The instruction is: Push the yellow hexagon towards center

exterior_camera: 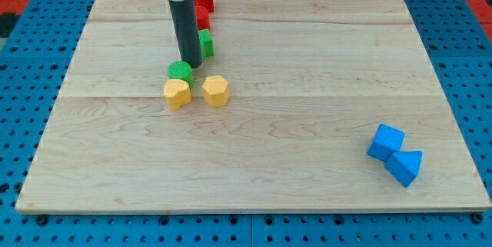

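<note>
Rod tip rests on the surface left of the centre, touching or just beside the green round block on its right. There is no hand on this arm, only the rod, so no open or closed state applies.

Two yellow blocks sit just near of the green one. The right one reads as the yellow hexagon; the left yellow block has a less clear shape. The hexagon lies left of and slightly far from the surface's centre.

Progress, as judged: the push looks not yet delivered. The tip is far of the hexagon and not touching it. A short travel right and near remains.

A second green block and red blocks line up behind the rod. Two blue blocks sit near the right edge, touching each other. The centre is open.
</note>
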